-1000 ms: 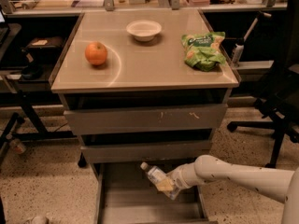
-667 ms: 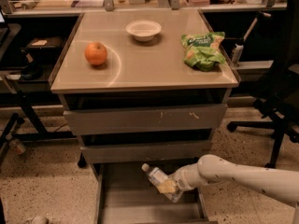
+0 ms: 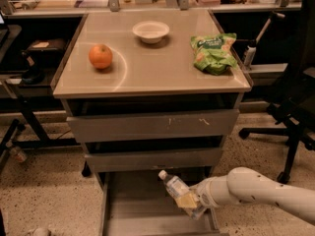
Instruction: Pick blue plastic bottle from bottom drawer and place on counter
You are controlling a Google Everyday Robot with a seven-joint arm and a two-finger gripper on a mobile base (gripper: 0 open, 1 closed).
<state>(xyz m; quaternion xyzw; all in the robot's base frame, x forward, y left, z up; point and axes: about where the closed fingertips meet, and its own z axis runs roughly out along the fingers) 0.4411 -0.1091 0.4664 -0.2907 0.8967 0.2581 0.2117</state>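
Gripper [image 3: 187,201] sits at the end of the white arm [image 3: 256,191], which reaches in from the right, low over the pulled-out bottom drawer [image 3: 130,205]. The fingers are pinched on the lower body of the blue plastic bottle [image 3: 173,184]. The bottle is tilted, with its white cap up and to the left of the gripper and its body held above the drawer floor.

Writing: the bottle label is pale, with no text legible. The green snack bag [image 3: 212,53], high above the gripper on the counter [image 3: 162,75], carries white lettering that is unreadable.

Edges: the drawer's right wall is just beneath the gripper. Two grey drawer fronts stand directly above; the cap is just under the lower one, and the upper one [image 3: 147,126] has white scratches. The counter's front edge is higher up.

Room: bare tan surface lies between the orange [image 3: 100,56], up and left, and the bag. The white bowl [image 3: 150,31] is farther back. The office chair [image 3: 293,117] is to the right, near the arm.
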